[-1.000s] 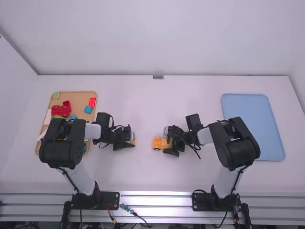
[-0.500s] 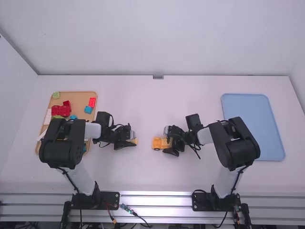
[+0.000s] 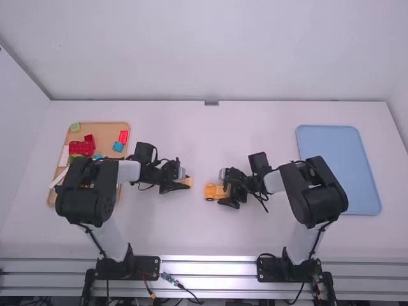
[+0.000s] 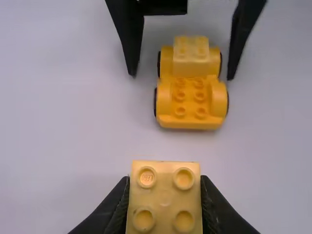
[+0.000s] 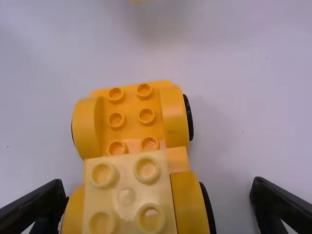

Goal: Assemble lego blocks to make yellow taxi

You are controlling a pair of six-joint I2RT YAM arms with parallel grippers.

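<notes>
Yellow taxi chassis (image 5: pixel 131 129), topped by a mounted block (image 5: pixel 126 195), sits between the spread fingers of the right hand (image 5: pixel 160 190), apparently for steadying; the left hand (image 4: pixel 165 187) pinches a loose block (image 4: pixel 165 202), studs up, likely keeping its underside free.

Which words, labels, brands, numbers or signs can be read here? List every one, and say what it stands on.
None can be read.
Yellow four-stud block in the left gripper: no legible lettering on its studs.
Yellow wheeled base and the pale yellow block on it: no legible lettering either.
White piece in the tan tray: too small to tell whether it bears print.
</notes>
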